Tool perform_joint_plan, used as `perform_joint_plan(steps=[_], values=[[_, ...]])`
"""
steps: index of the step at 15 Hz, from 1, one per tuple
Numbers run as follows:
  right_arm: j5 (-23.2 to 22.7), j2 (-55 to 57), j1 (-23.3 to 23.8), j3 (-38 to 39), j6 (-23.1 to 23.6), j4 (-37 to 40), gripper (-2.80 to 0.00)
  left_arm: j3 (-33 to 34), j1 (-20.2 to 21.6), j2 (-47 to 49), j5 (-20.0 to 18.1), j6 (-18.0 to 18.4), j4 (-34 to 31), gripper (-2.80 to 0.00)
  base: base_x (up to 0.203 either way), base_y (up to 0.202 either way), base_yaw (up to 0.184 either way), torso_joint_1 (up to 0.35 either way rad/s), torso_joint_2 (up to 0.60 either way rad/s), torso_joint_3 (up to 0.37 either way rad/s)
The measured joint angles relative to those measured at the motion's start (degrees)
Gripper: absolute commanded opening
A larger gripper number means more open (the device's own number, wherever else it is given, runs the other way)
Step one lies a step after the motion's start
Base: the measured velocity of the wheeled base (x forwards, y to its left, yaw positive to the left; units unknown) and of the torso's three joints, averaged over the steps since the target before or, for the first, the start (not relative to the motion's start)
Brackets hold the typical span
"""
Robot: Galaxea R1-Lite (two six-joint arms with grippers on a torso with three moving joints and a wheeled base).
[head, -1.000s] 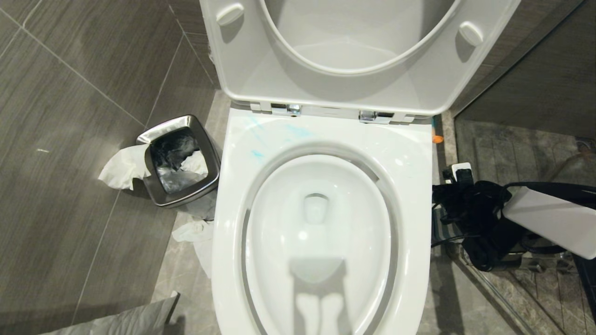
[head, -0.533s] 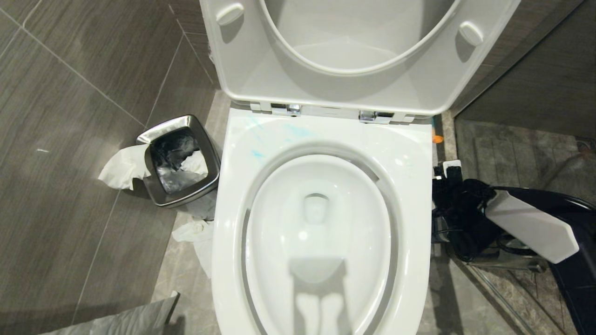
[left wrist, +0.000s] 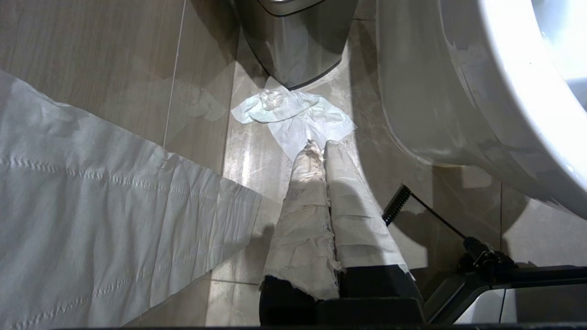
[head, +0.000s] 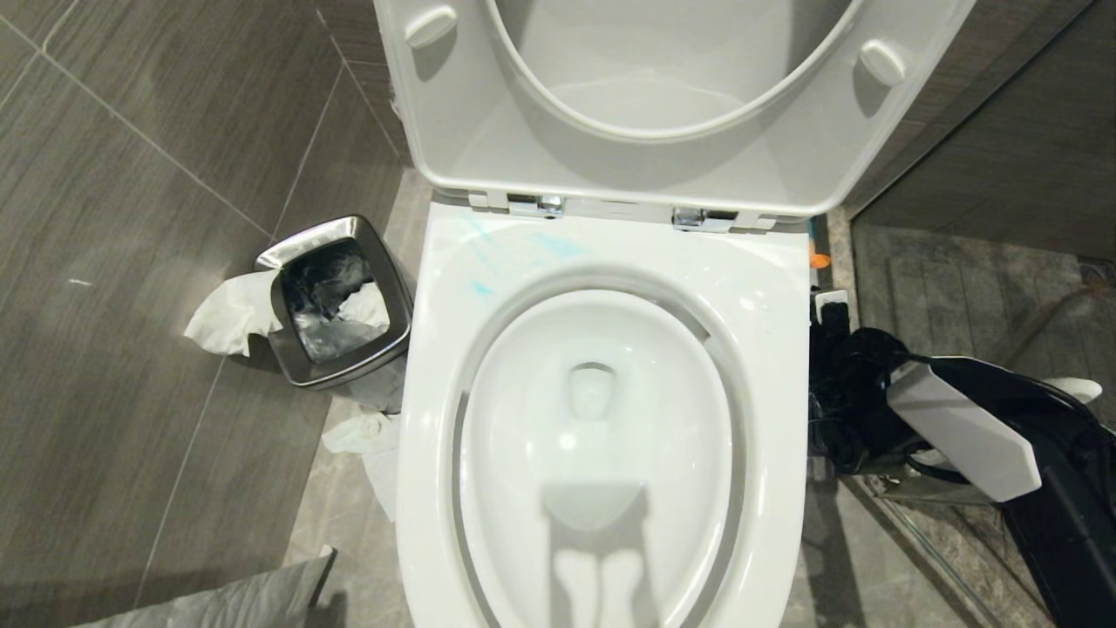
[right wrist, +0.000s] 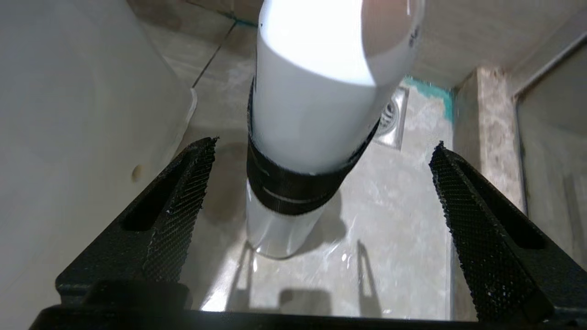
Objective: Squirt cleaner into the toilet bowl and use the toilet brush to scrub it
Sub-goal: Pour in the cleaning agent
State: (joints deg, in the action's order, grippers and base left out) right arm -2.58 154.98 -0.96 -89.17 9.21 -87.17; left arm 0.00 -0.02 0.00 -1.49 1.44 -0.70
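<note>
Right tool [right wrist: 321, 183], jaws spread wide, straddling an ungripped white bottle [right wrist: 316, 105] at centre frame, beside toilet bowl [head: 602, 262]; left tool [left wrist: 321, 151] closed, empty.

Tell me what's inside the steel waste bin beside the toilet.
The steel waste bin holds a dark liner and crumpled white paper; whatever lies beneath them is hidden.

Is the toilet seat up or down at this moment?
Up. The white toilet seat stands raised with its lid behind the glossy white ceramic toilet bowl, whose bare rim is exposed.
</note>
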Motion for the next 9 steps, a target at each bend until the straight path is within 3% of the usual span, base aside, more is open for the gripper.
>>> perform_joint_plan(steps=[9], values=[[-1.74,5.42,-0.07,-8.16,1.72,0.02,0.0,0.0,0.02,0.0,0.01,-0.03,-0.01,-2.8,0.0,0.0,0.0,0.0,0.0,0.0]])
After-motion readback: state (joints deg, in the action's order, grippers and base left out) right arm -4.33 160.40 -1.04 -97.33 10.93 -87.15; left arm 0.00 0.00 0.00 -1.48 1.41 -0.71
